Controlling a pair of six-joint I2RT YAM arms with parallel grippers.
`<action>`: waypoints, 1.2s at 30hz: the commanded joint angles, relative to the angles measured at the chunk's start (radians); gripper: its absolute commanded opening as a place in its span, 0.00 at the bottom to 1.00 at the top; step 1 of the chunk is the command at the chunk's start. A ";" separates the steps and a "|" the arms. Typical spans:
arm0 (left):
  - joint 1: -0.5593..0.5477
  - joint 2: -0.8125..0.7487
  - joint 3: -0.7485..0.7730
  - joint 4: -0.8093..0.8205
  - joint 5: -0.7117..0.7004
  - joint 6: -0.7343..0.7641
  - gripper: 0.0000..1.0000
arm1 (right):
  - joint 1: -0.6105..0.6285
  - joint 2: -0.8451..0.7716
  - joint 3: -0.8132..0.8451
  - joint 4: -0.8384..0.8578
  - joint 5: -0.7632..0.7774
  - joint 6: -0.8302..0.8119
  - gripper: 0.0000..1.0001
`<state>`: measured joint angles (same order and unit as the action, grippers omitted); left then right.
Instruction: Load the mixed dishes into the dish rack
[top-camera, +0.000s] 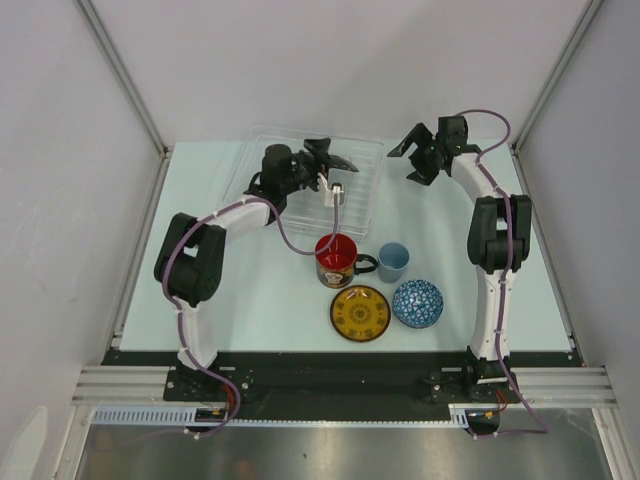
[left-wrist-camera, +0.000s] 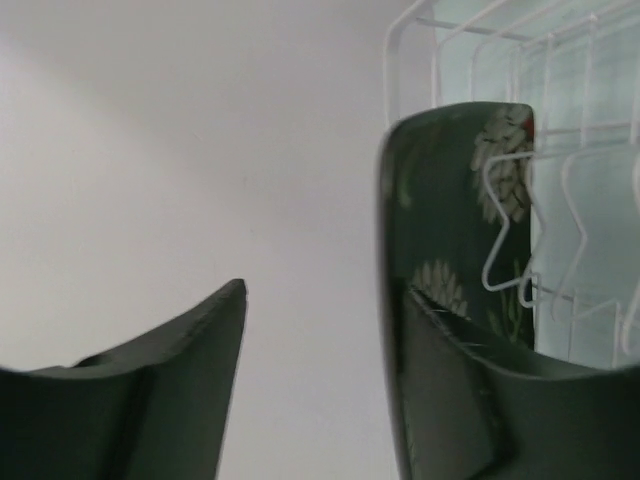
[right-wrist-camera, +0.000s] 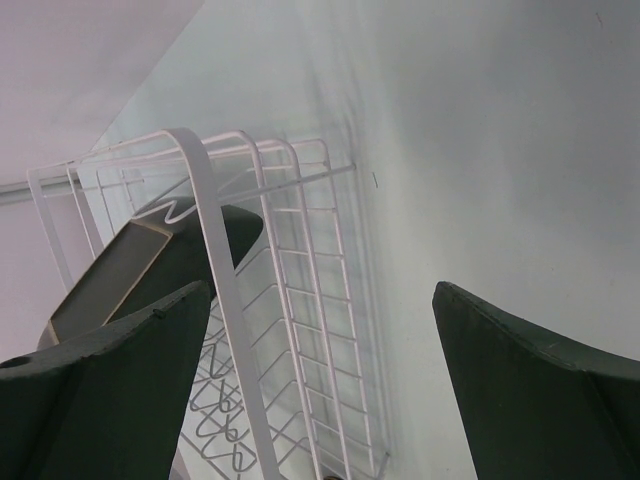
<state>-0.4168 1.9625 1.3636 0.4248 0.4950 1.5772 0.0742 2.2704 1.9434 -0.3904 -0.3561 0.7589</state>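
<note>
Sitting far back on the table (top-camera: 250, 290), the clear dish rack (top-camera: 362, 190) holds the black square floral plate (left-wrist-camera: 455, 200) upright among its wires (lower part hidden behind a finger), left gripper (top-camera: 330, 160) partly open and right gripper (right-wrist-camera: 322, 295) spread wide, gripping nothing, while yellow saucer (top-camera: 360, 312), blue-white bowl (top-camera: 417, 303), red mug (top-camera: 337, 258) and light-blue cup (top-camera: 393, 262) stand before it.

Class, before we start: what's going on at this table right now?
The left gripper hovers over the dish rack, fingers open, beside the black square plate standing on edge among the wires. The right gripper is open and empty beside the rack. The red mug, light-blue cup, yellow saucer and blue-white bowl sit on the table, not yet loaded.
</note>
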 joint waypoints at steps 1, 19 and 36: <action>-0.002 -0.060 0.087 -0.021 0.002 0.029 0.53 | -0.010 -0.058 -0.001 0.001 0.008 -0.004 1.00; -0.025 -0.025 0.138 0.025 0.036 0.000 0.05 | -0.019 -0.052 -0.006 0.015 -0.003 0.002 1.00; -0.073 -0.037 0.152 0.072 0.030 -0.079 0.00 | -0.019 -0.061 -0.047 0.036 -0.007 0.007 1.00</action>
<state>-0.4789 1.9774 1.4368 0.3252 0.4774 1.4925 0.0566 2.2696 1.9079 -0.3832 -0.3565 0.7597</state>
